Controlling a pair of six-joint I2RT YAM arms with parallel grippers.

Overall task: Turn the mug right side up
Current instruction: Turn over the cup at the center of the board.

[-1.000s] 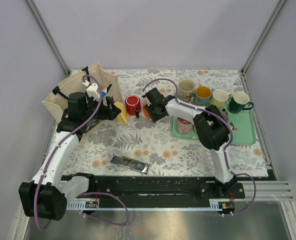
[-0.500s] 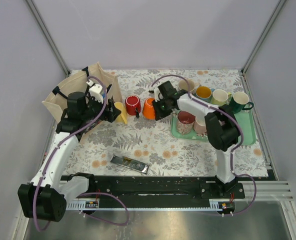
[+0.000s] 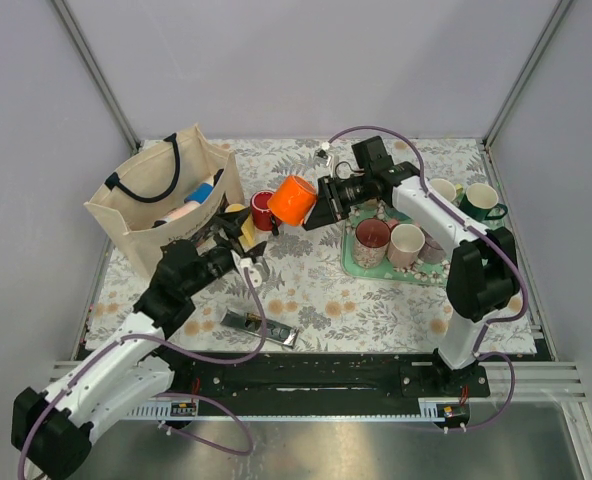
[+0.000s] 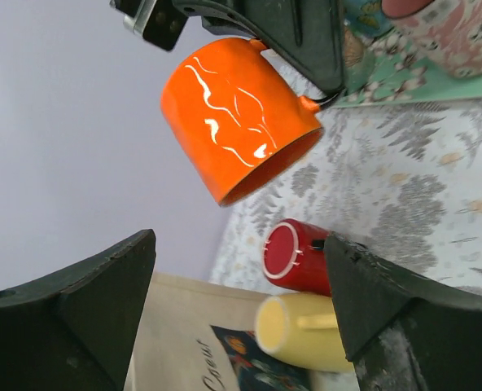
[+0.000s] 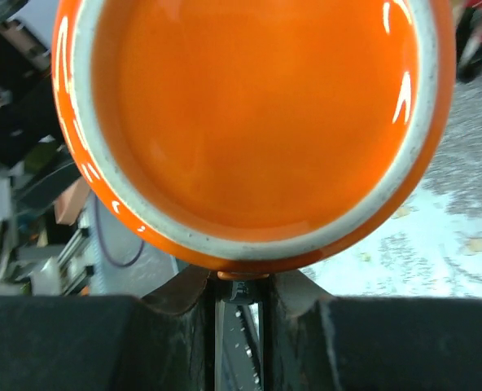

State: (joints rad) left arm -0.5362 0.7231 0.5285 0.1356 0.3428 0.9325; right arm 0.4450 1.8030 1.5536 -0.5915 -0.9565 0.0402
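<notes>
Orange mug [image 3: 292, 200]: lifted off the table [image 3: 306, 290] from beside the red mug [image 3: 263, 209]; held aloft, tipped sideways, base facing the right wrist camera (not yet upright).
Right gripper [image 3: 318, 210]: clamped on the handle [image 4: 308, 103].
Left gripper [image 3: 234, 235]: spread wide, empty, swung in from the bag [image 3: 146, 205], aimed up at the mug.
Inversion judged half undone; set-down outstanding.

The white left arm stretches low and forward from its base, its black two-finger left gripper [image 3: 241, 245] spread wide and empty. The right arm arches high with a bent elbow, its right gripper [image 3: 321, 208] pinched onto the handle of a glossy orange ceramic mug [image 3: 292, 200].
</notes>
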